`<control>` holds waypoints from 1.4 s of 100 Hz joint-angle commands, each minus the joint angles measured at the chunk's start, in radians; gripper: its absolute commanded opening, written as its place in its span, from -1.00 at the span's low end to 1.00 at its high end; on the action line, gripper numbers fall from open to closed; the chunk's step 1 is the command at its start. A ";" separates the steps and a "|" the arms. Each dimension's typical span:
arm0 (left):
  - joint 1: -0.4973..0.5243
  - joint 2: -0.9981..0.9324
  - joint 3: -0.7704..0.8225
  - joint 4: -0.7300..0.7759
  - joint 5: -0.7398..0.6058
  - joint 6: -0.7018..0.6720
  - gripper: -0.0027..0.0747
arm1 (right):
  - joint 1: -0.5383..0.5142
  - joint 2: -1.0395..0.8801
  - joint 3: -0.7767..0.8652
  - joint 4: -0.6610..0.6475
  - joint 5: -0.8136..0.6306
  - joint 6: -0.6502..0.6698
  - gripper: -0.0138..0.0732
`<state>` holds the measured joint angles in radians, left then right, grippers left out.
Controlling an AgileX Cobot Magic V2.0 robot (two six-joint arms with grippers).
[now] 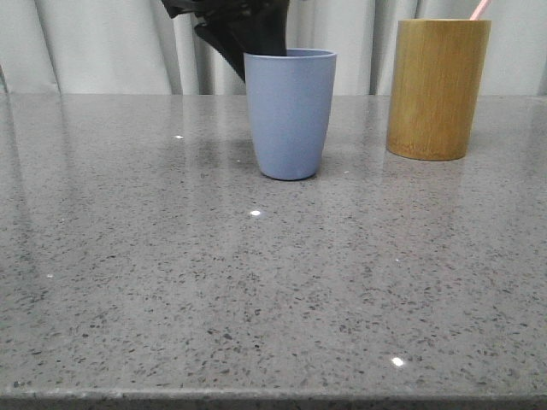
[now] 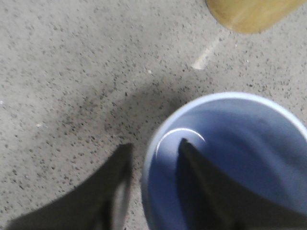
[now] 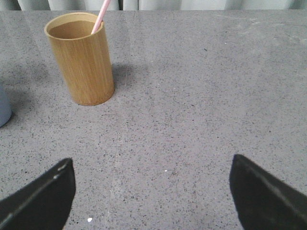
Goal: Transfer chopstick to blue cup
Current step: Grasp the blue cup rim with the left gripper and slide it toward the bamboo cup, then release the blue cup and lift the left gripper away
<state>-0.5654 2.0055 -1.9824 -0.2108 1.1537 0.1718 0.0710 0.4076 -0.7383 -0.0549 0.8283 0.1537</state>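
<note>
The blue cup (image 1: 290,115) stands upright at mid-table. My left gripper (image 2: 153,146) is open and straddles its rim, one finger (image 2: 201,182) inside the cup (image 2: 240,139) and the other outside, neither clearly touching the wall. In the front view the left gripper (image 1: 244,38) shows behind the cup's top. A pale pink chopstick (image 1: 479,8) pokes out of the bamboo cup (image 1: 438,85) at the right; only its upper end shows. My right gripper (image 3: 151,165) is open and empty above bare table, short of the bamboo cup (image 3: 84,62) and its chopstick (image 3: 101,14).
The grey speckled table (image 1: 171,282) stretches to its front edge. A pale curtain (image 1: 102,43) hangs behind it. The bamboo cup's base (image 2: 249,14) shows in the left wrist view. An edge of the blue cup (image 3: 4,108) shows in the right wrist view.
</note>
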 commanded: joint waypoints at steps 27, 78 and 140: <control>-0.008 -0.063 -0.133 -0.024 0.077 -0.086 0.26 | -0.004 0.016 -0.031 -0.005 -0.079 -0.008 0.80; -0.006 -0.241 -0.213 0.142 0.113 -0.143 0.26 | -0.004 0.016 -0.031 -0.005 -0.074 -0.008 0.80; 0.288 -0.795 0.625 0.220 -0.142 -0.189 0.26 | -0.004 0.016 -0.031 -0.005 -0.061 -0.008 0.80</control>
<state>-0.3345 1.3307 -1.4408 0.0077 1.1027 -0.0053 0.0710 0.4076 -0.7383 -0.0549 0.8315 0.1537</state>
